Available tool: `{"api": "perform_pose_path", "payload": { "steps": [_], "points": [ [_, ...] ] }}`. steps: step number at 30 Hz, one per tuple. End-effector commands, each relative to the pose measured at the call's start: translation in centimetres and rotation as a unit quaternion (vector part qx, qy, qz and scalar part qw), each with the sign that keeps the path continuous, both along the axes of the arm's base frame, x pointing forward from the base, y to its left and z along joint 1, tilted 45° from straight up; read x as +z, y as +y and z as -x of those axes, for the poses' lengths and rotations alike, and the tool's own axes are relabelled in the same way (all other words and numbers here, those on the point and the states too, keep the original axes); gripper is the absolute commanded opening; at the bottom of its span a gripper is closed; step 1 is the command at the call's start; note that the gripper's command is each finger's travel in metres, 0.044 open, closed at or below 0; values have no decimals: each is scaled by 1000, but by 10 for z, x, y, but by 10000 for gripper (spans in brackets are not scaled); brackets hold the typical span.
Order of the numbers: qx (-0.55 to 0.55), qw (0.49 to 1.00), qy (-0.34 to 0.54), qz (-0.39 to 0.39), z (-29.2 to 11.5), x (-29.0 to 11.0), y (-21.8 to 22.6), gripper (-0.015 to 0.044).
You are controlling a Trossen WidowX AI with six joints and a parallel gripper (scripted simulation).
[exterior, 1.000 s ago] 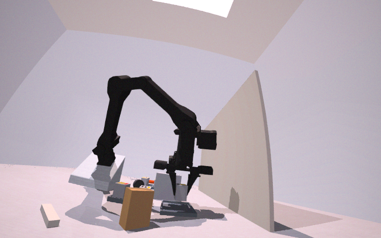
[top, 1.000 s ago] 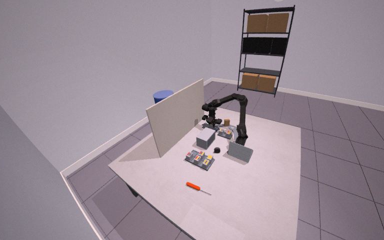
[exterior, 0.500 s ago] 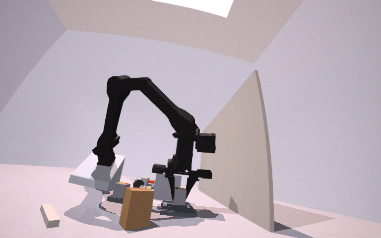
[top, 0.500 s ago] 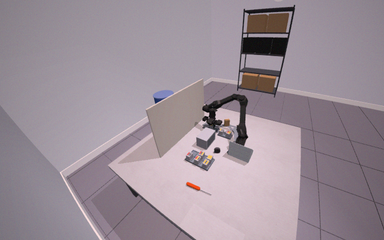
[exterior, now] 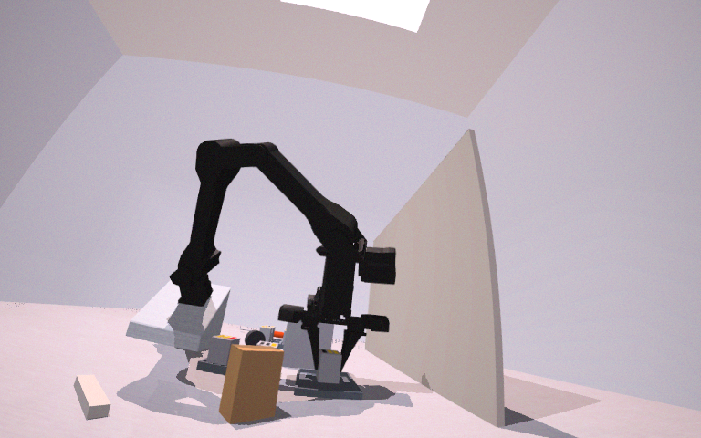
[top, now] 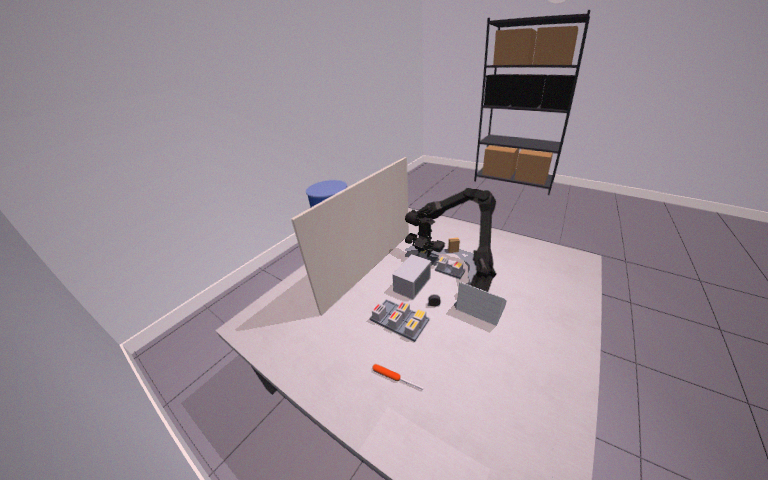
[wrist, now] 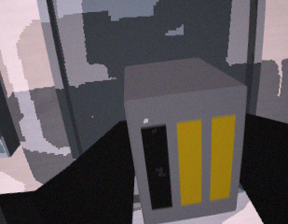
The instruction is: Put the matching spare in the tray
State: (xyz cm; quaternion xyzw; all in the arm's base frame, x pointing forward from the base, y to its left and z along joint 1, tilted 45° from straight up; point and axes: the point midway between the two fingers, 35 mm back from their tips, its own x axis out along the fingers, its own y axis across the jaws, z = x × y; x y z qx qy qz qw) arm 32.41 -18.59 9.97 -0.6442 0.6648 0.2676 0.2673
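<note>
A grey unit [exterior: 329, 370] [wrist: 195, 163] stands upright in the dark tray [exterior: 324, 393] [wrist: 157, 42], with one black and two yellow bars on the face seen in the wrist view. My gripper [exterior: 330, 364] [wrist: 172, 125] is over the tray, pointing down, its fingers slightly parted on either side of the unit: open, very close to its sides. Several spares with red or yellow marks stand in a rack [top: 400, 333]. Two more marked units stand on a small dark base [top: 449, 273] near the arm. I cannot tell which unit is the mounted one, and no printed code is readable.
A tall beige panel [top: 355, 237] [exterior: 430, 314] rises beside the tray. A grey box [top: 411, 277], a black round piece [top: 433, 300], a tilted grey board [top: 480, 304], a brown block [top: 453, 245] [exterior: 251, 386], a pale block [exterior: 92, 399] and an orange-handled screwdriver [top: 386, 372] are on the table.
</note>
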Motion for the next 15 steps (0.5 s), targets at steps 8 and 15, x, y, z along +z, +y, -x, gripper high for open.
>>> {"api": "perform_pose_path", "payload": {
  "steps": [8,15],
  "points": [
    [0,1000,0,0,-1,2,2,440],
    [1,1000,4,-4,-2,72,76,440]
  ]
}}
